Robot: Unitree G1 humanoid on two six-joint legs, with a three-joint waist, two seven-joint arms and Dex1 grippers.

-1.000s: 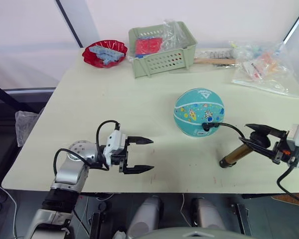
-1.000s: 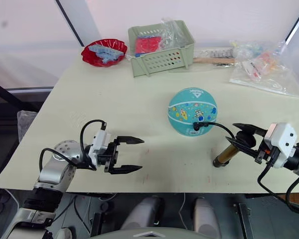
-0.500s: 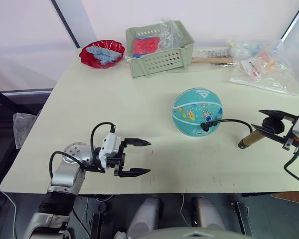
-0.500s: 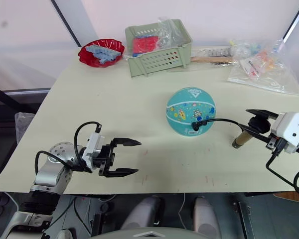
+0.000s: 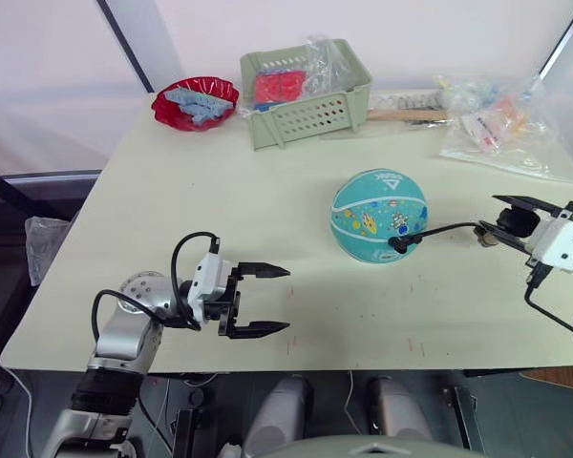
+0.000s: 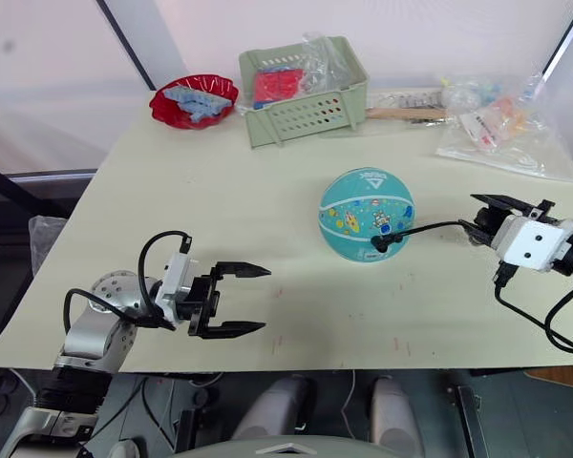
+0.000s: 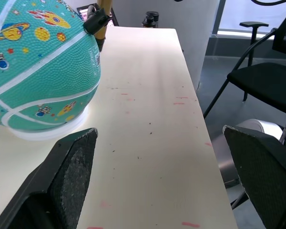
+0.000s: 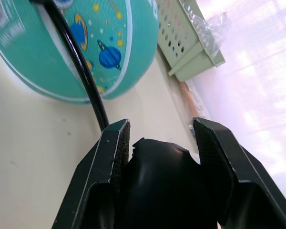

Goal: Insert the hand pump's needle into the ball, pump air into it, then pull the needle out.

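Note:
The teal ball with cartoon prints sits right of the table's middle. The needle's black fitting is against the ball's lower right side, its pin hidden. From it the thin black hose runs right to the hand pump. My right gripper is shut on the pump's black end, right of the ball, and hides most of the pump. In the left wrist view a bit of bronze cylinder shows behind the ball. My left gripper is open and empty near the front edge, left of the ball.
A green basket with red packets stands at the back. A red bowl sits to its left. Clear plastic bags and a wooden-handled tool lie at the back right. The table's front edge is close to my left gripper.
My right gripper has moved the pump back and turned it above the table, and the hose now runs straighter to the ball. The left gripper stayed put.

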